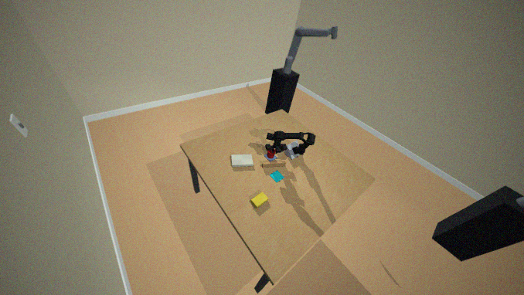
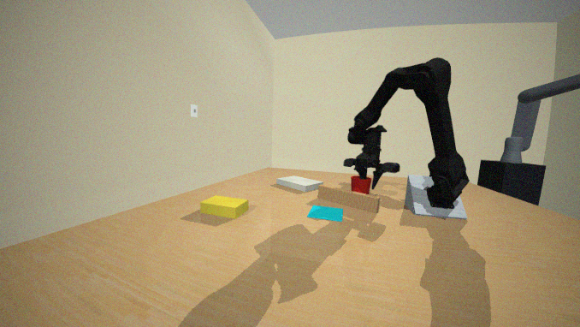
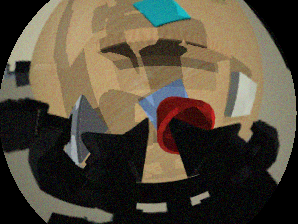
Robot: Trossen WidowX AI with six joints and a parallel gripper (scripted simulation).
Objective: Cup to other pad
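A red cup (image 1: 271, 154) (image 2: 361, 185) (image 3: 188, 117) stands upright on a pale blue pad (image 1: 267, 157) (image 3: 161, 99) behind a low wooden bar (image 1: 273, 164) (image 2: 348, 198). The cyan pad (image 1: 277, 176) (image 2: 326, 212) (image 3: 158, 10) lies flat on the near side of that bar. My gripper (image 1: 273, 148) (image 2: 370, 179) (image 3: 158, 120) is down at the cup's rim, fingers partly open. One finger stands over the cup's mouth and the other just outside its wall. The fingers do not squeeze the cup. I cannot see the marbles inside.
A white flat block (image 1: 242, 160) (image 2: 299, 183) (image 3: 242, 92) lies left of the cup. A yellow block (image 1: 259, 199) (image 2: 224, 206) lies nearer the table's front. The arm's grey base wedge (image 2: 417, 197) (image 1: 294, 150) stands right of the cup.
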